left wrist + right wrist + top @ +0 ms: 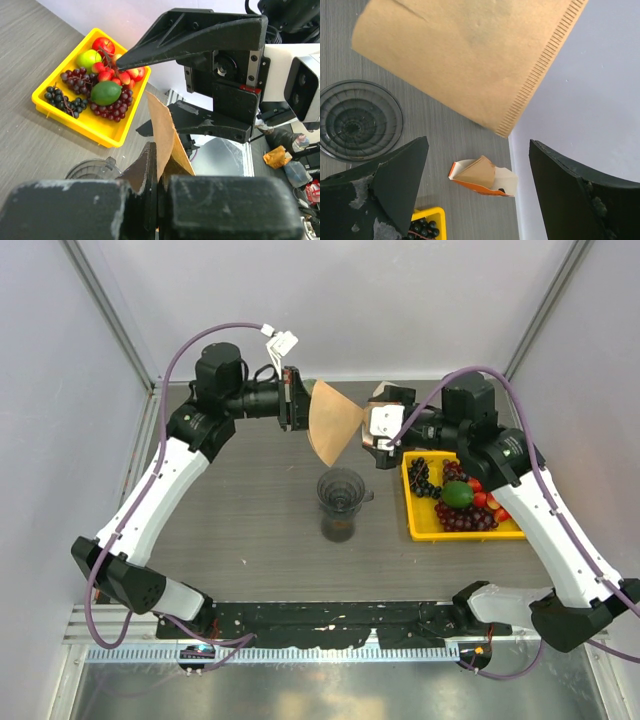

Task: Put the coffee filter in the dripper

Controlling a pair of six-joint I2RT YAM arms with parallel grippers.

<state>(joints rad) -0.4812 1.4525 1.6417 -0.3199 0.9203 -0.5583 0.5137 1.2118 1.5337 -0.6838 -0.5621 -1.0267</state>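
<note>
My left gripper is clamped on one edge of the coffee filter, holding it in the air toward the far edge of the desk. My right gripper faces it, fingers spread wide, holding nothing. The dripper stands mid-desk below it. A yellow fruit tray sits toward the right edge.

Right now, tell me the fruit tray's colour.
The tray is bright yellow, clearest in the left wrist view.

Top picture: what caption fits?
Left pincer holds the coffee filter in midair near the dripper, facing the open right pincer.
</note>
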